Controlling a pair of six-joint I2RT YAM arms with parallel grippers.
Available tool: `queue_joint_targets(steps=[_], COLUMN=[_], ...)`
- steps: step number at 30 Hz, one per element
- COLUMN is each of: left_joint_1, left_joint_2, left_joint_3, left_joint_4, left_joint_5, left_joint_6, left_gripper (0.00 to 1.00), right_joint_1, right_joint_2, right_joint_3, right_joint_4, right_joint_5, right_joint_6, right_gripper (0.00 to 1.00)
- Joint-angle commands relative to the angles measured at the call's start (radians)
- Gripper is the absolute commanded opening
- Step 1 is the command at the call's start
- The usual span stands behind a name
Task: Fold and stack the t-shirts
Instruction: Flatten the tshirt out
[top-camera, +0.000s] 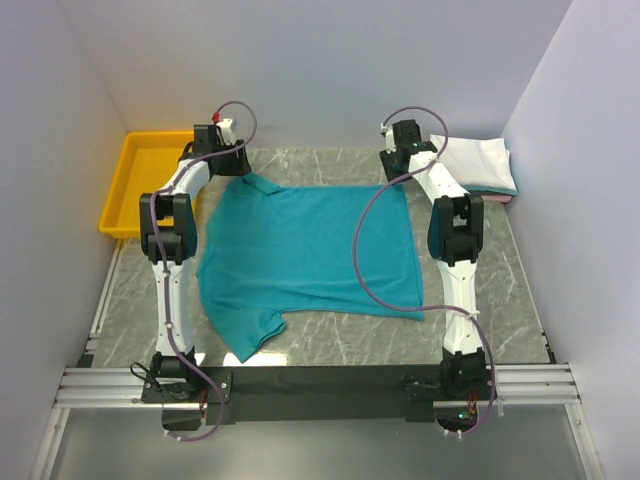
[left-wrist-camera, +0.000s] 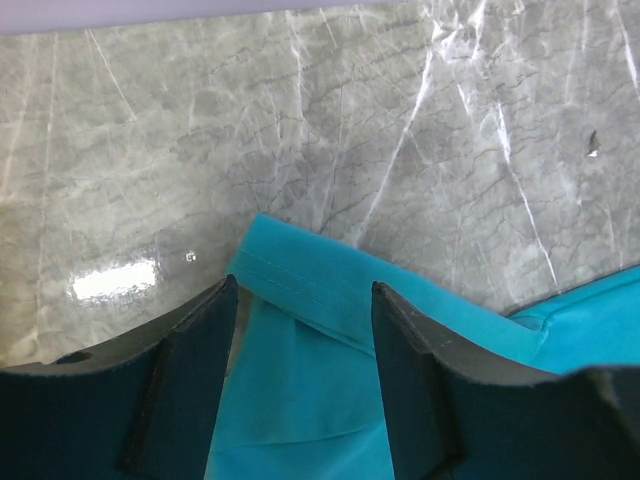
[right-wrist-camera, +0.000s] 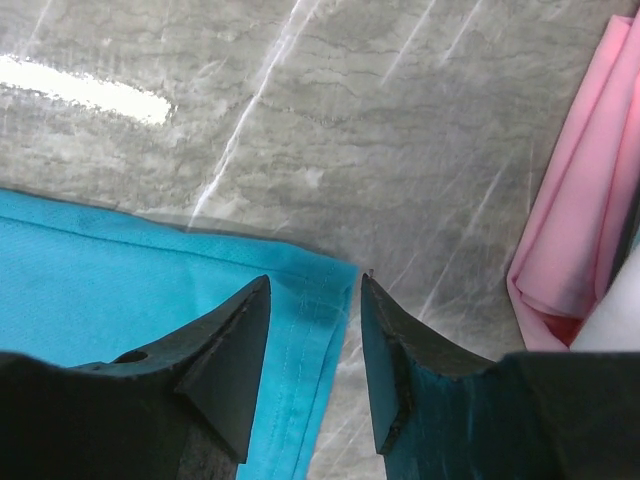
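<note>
- Teal t-shirt (top-camera: 300, 250) spread flat mid-table (top-camera: 490, 300).
- Soft, light and limp by the look; likely to sag and slide on marble. Best pinched at hem corners and sleeve seams.
- left gripper (left-wrist-camera: 303, 285) spread astride far sleeve edge; right gripper (right-wrist-camera: 315, 280) spread over far hem corner; nothing pinched.
- yellow bin (top-camera: 120, 205) far left: nothing seen inside.
- folded stack (top-camera: 478, 160) far right: white over teal and pink.

Overhead view looks down from behind; wrist views (close, downward) share its teal t-shirt (top-camera: 300, 250).
</note>
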Motion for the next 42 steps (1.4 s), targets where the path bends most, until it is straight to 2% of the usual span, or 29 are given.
queue_joint_targets(steps=[1, 4, 10, 13, 17, 20, 22, 26, 30, 32, 36, 39, 40, 42], left_joint_1=[-0.005, -0.006, -0.006, -0.006, -0.005, -0.005, -0.005, -0.005, -0.005, -0.005, -0.006, -0.008, -0.008, -0.009], left_joint_2=[0.018, 0.029, 0.044, 0.047, 0.047, 0.049, 0.052, 0.069, 0.073, 0.082, 0.121, 0.138, 0.136, 0.133], left_joint_3=[0.058, 0.073, 0.102, 0.108, 0.107, 0.110, 0.116, 0.141, 0.144, 0.156, 0.208, 0.242, 0.239, 0.231], left_joint_4=[0.021, 0.009, -0.023, -0.029, -0.029, -0.035, -0.043, -0.060, -0.042, -0.035, -0.048, -0.071, -0.069, -0.062], left_joint_5=[-0.029, -0.032, -0.041, -0.037, -0.048, -0.045, -0.043, -0.026, 0.030, 0.046, 0.057, 0.051, 0.052, 0.055], left_joint_6=[-0.041, -0.045, -0.053, -0.056, -0.064, -0.070, -0.079, -0.096, -0.108, -0.125, -0.159, -0.168, -0.169, -0.177], left_gripper=[0.61, 0.60, 0.57, 0.61, 0.63, 0.64, 0.63, 0.61, 0.60, 0.63, 0.63, 0.61, 0.60, 0.59], right_joint_1=[-0.012, -0.014, -0.023, -0.028, -0.045, -0.060, -0.071, -0.068, -0.069, -0.071, -0.074, -0.078, -0.081, -0.086], right_joint_2=[0.030, 0.045, 0.057, 0.051, 0.034, 0.025, 0.019, 0.042, 0.054, 0.047, 0.037, 0.024, 0.007, -0.006], right_joint_3=[0.061, 0.072, 0.074, 0.077, 0.063, 0.057, 0.055, 0.081, 0.093, 0.086, 0.087, 0.071, 0.060, 0.043], right_joint_4=[0.008, -0.004, -0.011, -0.029, -0.030, -0.032, -0.034, -0.050, -0.064, -0.064, -0.064, -0.063, -0.049, -0.041], right_joint_5=[-0.016, -0.039, -0.065, -0.065, -0.046, -0.055, -0.065, -0.125, -0.164, -0.164, -0.122, -0.101, -0.101, -0.107], right_joint_6=[-0.003, 0.000, 0.022, 0.039, 0.062, 0.083, 0.091, 0.103, 0.123, 0.128, 0.132, 0.146, 0.148, 0.154], right_gripper=[0.48, 0.46, 0.35, 0.38, 0.48, 0.49, 0.43, 0.24, 0.22, 0.32, 0.46, 0.50, 0.54, 0.54])
